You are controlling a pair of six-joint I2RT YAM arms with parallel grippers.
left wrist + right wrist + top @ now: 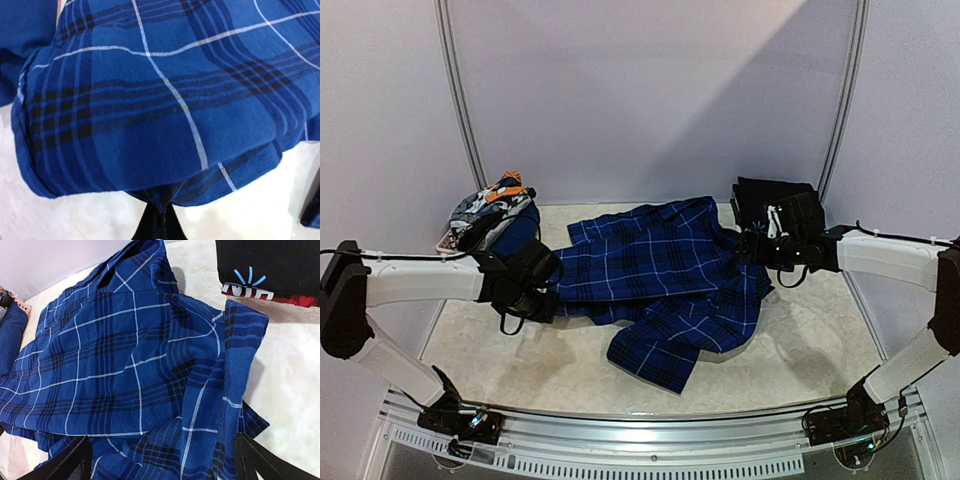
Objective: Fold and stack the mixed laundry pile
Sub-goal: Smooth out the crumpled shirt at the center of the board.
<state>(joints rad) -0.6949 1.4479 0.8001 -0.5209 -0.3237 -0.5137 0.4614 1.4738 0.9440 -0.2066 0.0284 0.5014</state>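
Observation:
A blue plaid shirt [665,280] lies spread and rumpled across the middle of the table. My left gripper [548,290] is at its left edge, shut on a pinch of the shirt's hem [162,200]; the cloth fills the left wrist view. My right gripper [752,250] hovers over the shirt's right side, open, its fingertips [65,462] wide apart above the plaid fabric [130,370]. A heap of grey, white and orange patterned pieces [492,210] sits at the back left. A folded black garment [775,205] lies at the back right, also in the right wrist view [270,265].
A pale lattice basket [450,243] peeks out under the back-left heap. Flat white walls [640,100] enclose the back and sides. The pale table surface [520,360] shows at the front and front right. A metal rail [640,430] runs along the near edge.

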